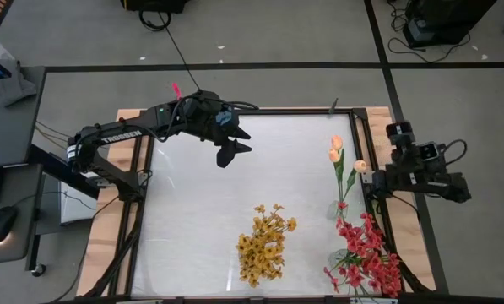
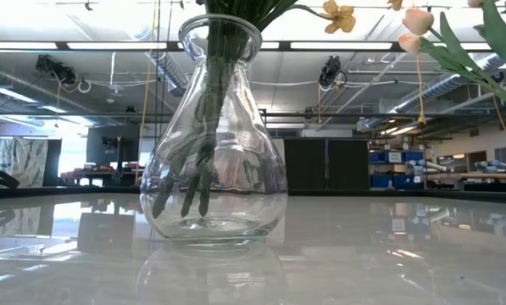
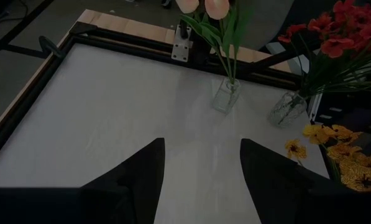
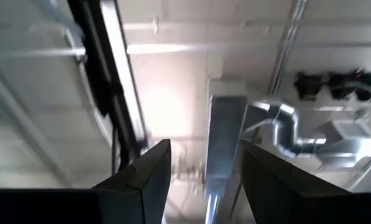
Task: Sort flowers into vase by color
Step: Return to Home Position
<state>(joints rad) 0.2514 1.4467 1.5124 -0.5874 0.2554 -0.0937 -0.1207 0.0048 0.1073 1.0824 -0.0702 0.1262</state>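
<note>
Shows the left pincer (image 3: 202, 146) above the upper-left part of the tabletop (image 1: 192, 219) in the high view, spread apart and gripping nothing. Shows the right pincer (image 4: 204, 180) at the right edge, aimed at the ceiling (image 4: 173, 50), likewise apart. Places yellow flowers (image 1: 264, 245) in a glass vase (image 2: 214, 144) bottom centre, red flowers (image 1: 365, 257) bottom right, peach tulips (image 1: 340, 152) in a small vase (image 3: 225, 94) just above them.

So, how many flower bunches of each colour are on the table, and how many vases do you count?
Bushy yellow-orange flower bunch: 1
Bushy red-pink flower bunch: 1
Slim pale peach tulip bunch: 1
Clear glass vases: 3
Total: 6
</note>
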